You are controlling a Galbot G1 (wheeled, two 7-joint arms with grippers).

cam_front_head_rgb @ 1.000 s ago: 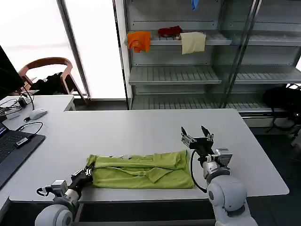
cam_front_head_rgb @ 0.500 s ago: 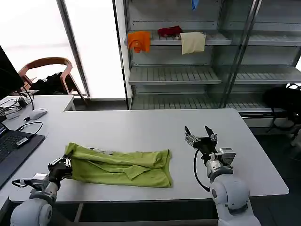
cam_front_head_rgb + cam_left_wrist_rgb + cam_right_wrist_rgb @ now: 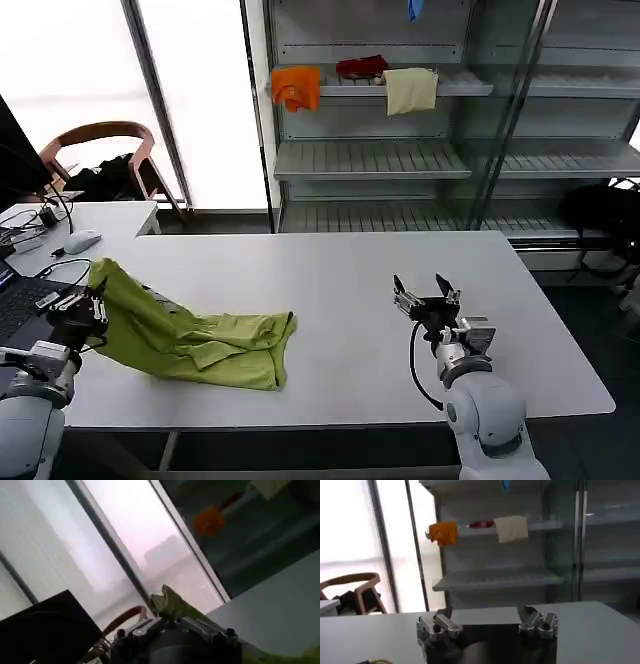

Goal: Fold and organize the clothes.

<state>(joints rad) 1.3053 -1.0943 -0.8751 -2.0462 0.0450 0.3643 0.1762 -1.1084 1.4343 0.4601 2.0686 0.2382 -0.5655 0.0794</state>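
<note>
The left gripper is raised above the table's left edge and is clamped on one end of the lime yellow-green T-shirt; in the left wrist view a bunch of the green cloth stands up out of the closed fingers. From that gripped end the shirt slopes down and to the right, its lifted part taut and creased, and the rest lies crumpled on the white table, left of centre and near the front edge. The far end of the garment rests flat on the tabletop with its hem folded under. The right gripper is well apart from the shirt, held over the right half of the table with its fingers spread and nothing between them; it touches no cloth. To the left of the table stands a second desk carrying a laptop, a computer mouse and cables. Behind that desk is a wooden chair before a bright window. Behind the table stands a metal shelf unit; on its upper shelf lie an orange garment, a dark red garment and a cream garment, the orange and the cream ones hanging over the shelf's front edge.
</note>
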